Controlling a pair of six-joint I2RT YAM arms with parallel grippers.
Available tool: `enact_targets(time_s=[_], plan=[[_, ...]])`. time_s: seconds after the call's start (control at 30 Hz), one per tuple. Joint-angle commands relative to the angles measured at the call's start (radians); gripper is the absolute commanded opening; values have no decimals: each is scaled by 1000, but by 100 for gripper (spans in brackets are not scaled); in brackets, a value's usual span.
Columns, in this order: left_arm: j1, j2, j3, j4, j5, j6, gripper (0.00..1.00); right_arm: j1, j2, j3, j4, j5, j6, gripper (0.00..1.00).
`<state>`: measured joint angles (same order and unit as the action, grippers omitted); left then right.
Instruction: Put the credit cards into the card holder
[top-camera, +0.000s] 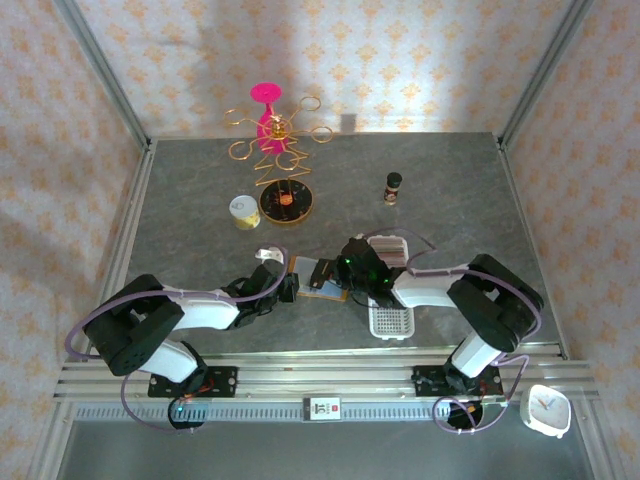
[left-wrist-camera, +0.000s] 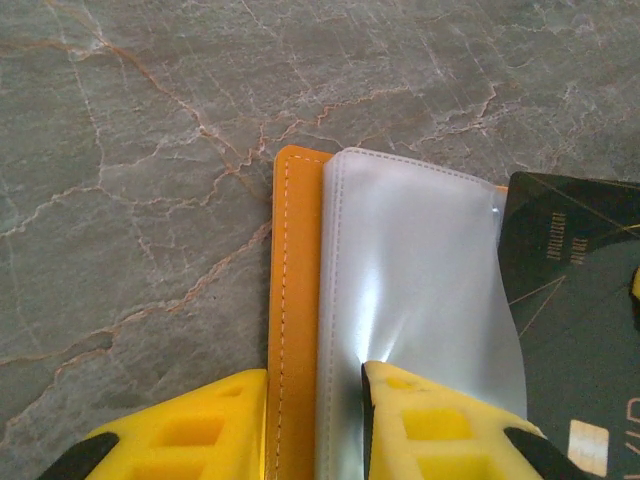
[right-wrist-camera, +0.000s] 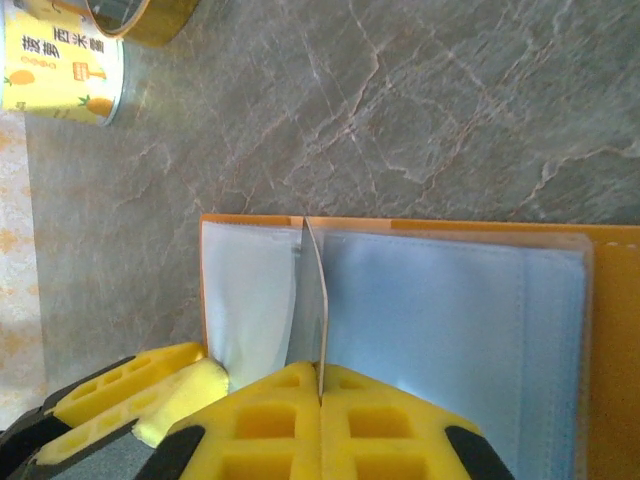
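Left gripper (left-wrist-camera: 315, 385), item one: my yellow fingers (left-wrist-camera: 170, 435) stand a narrow way apart, nipping the left end of the card holder (left-wrist-camera: 296, 300), its orange white-stitched cover together with the border of its clear sleeve (left-wrist-camera: 420, 270). The holder lies open and flat on the grey veined table (left-wrist-camera: 130, 200), between my two arms.

Item two, right gripper (right-wrist-camera: 320, 385): closed tight on a dark credit card (left-wrist-camera: 570, 300), held on edge over the holder where its two sleeve panels meet. Card face: fine pale lettering set sideways, too small for me to read; gold chip at the near corner; larger pale letters cut off at the frame's edge.

Item three, white slotted tray (top-camera: 392, 322): just right of the holder, partly under my right arm.

Further back: yellow tin (right-wrist-camera: 60, 60), label in dark Chinese characters I cannot make out, small pineapple pictures beside them; gold wire stand (top-camera: 300, 205) next to it; small dark bottle (top-camera: 393, 187) off to the right; pink goblet (top-camera: 265, 95) farthest, near the wall.
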<state>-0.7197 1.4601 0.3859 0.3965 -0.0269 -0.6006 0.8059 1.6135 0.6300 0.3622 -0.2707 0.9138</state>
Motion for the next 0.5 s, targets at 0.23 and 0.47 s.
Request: enact_targets(time_s=[0.23, 0.47], plan=[[-9, 25, 1, -38, 7, 9, 27, 9, 25, 7, -70, -40, -26, 0], [-11, 10, -19, 2, 22, 9, 30, 9, 59, 52, -90, -65, -39, 0]])
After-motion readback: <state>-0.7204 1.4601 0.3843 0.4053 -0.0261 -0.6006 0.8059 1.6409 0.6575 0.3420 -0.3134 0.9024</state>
